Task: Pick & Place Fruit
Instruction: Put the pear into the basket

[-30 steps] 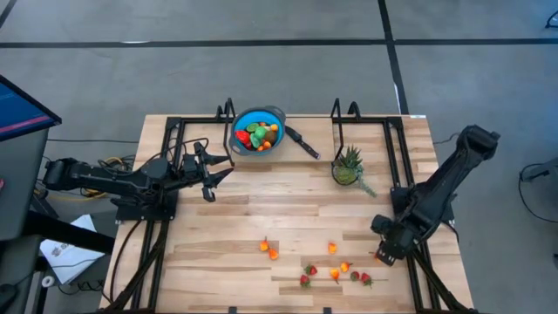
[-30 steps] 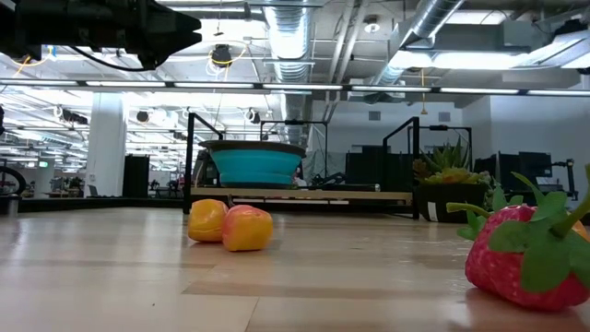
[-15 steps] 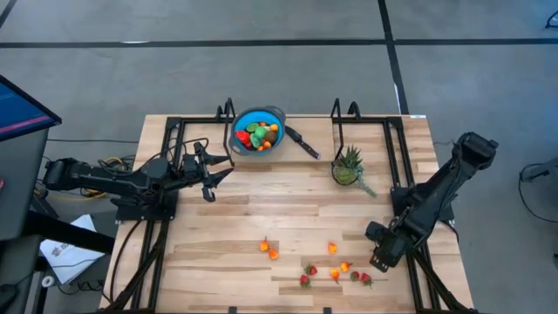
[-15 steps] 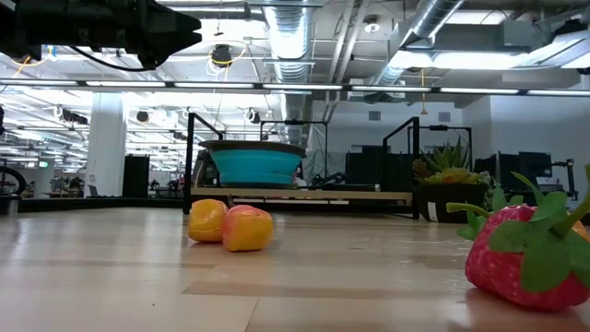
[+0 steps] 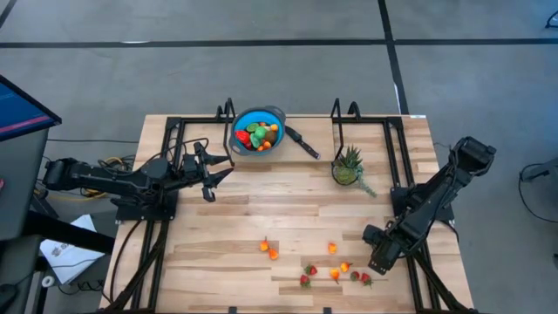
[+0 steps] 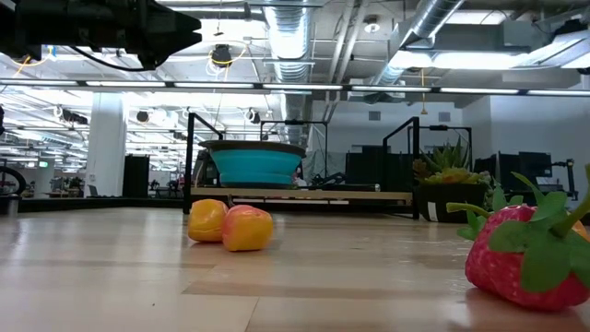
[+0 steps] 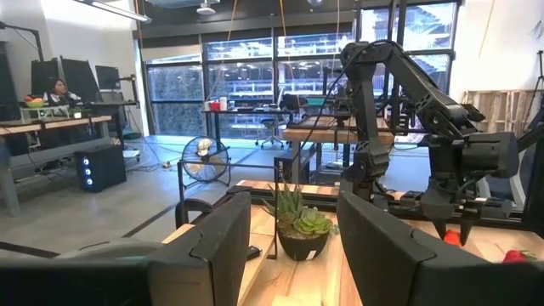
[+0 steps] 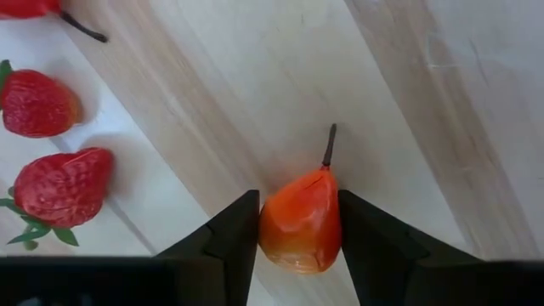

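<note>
An orange-red pear-shaped toy fruit [image 8: 300,223] with a dark stem lies on the wooden table at the near right. My right gripper [image 8: 297,202] points down over it, open, with one finger close on each side; in the high view the right gripper [image 5: 377,261] hides it. Two strawberries [image 8: 61,187] lie beside it. More small fruits [image 5: 334,272] are scattered near the front edge. My left gripper [image 5: 210,179] hovers open at the far left, holding nothing. My right gripper comes from above, pointing down, its fingers [image 8: 234,238] standing by the two flanks of the orange-red fruit's wide end [image 8: 270,229]. The fruit lies on the table, stem pointing away. Whether the fingers touch it I cannot tell.
A blue bowl [image 5: 258,131] holding fruit stands at the far edge, a black-handled knife to its right. A spiky green plant [image 5: 349,166] stands right of it. Two peach pieces [image 6: 230,224] and a strawberry [image 6: 525,254] lie near the front. Black frame rails [image 5: 174,139] run along the table's sides.
My right gripper has come down and a little toward the table's left, onto the orange-red fruit near the right rail; the fruit, visible beside it in the high view before, is now covered by it. The fruits on the table have not moved.
</note>
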You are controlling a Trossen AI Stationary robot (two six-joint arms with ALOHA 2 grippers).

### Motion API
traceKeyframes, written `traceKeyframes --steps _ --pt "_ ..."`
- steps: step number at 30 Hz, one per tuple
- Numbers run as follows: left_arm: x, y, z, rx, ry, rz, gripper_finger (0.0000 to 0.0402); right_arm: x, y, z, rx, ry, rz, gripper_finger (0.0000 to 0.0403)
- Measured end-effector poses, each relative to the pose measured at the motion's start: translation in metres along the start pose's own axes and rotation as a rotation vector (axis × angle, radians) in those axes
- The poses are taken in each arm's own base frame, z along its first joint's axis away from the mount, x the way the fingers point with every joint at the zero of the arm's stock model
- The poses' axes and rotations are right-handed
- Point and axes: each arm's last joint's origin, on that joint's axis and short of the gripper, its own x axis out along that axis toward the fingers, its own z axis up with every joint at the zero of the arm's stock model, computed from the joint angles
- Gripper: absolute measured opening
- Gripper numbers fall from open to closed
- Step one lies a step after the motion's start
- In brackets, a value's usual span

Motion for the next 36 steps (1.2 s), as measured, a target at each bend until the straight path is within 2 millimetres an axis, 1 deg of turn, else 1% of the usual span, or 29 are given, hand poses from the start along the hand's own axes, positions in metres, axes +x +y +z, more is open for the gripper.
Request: traceKeyframes --steps 6,14,21,27,36 --pt "0.0 0.0 0.0 0.0 0.0 0.0 0.0173 0.0 0.0 0.0 -0.002 0.002 -0.003 0.013" --pt "0.0 0.0 0.0 0.0 -0.001 0.0 0.0172 0.0 0.0 -0.001 0.0 0.001 -0.002 0.0129" --pt "0.0 0.0 0.0 0.0 0.0 0.0 0.0173 0.0 0.0 -0.001 -0.001 -0.004 -0.004 0.0105" --pt "0.0 0.0 0.0 0.0 0.0 0.0 0.0172 0.0 -0.001 -0.001 -0.004 -0.008 -0.005 0.0104" --pt "0.0 0.0 0.0 0.0 -0.001 0.0 0.0172 -0.01 0.011 0.0 -0.048 -0.021 0.009 0.0102"
